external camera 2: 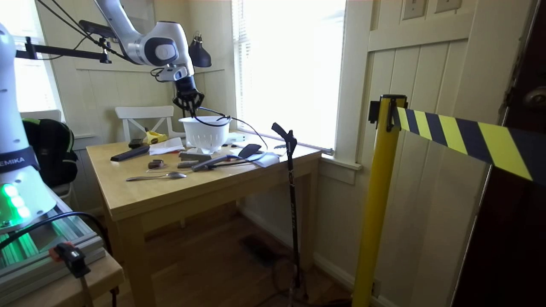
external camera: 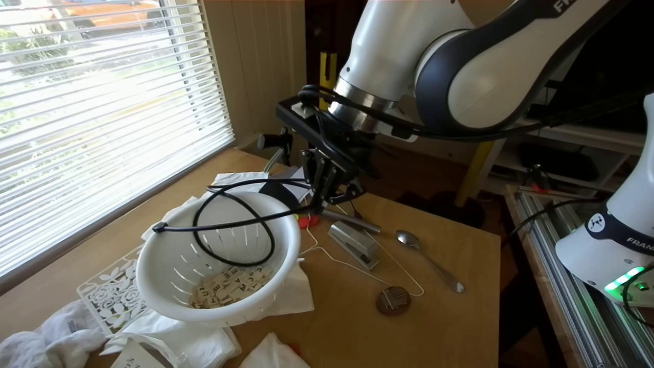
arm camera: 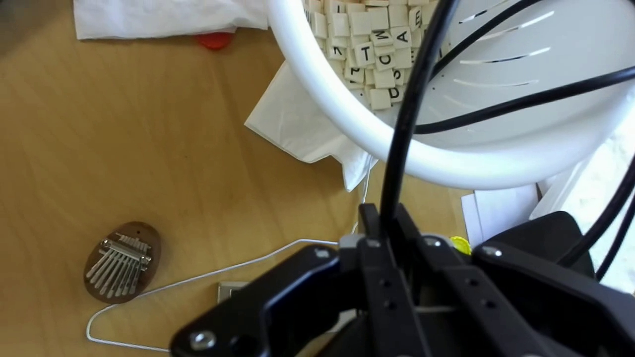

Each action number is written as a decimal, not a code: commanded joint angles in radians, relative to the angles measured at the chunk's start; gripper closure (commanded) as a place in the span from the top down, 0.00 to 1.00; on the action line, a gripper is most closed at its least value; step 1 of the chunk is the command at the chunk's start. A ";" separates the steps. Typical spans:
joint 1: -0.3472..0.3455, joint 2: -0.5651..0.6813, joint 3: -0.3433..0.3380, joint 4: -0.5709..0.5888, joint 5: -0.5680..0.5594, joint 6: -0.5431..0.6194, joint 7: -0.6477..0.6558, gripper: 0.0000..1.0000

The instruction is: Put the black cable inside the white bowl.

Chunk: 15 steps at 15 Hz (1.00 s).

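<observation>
White bowl (external camera 2: pixel 207 135) in every view

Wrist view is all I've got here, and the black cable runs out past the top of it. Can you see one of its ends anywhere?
Observer: Yes. The black cable has a connector that shows, in an exterior view, at the rim of the white bowl, on the side away from the gripper. I can't tell whether it's over the rim or past it.
Operator: Anything lying on the table outside my picture?
Observer: A spoon, which shows in both exterior views.
Operator: Is the gripper down on the table or up off it?
Observer: Up off it. In an exterior view it looks raised to about the height of the white bowl's rim.
</observation>
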 commanded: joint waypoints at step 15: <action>-0.024 -0.025 -0.040 -0.028 -0.163 -0.114 0.044 0.02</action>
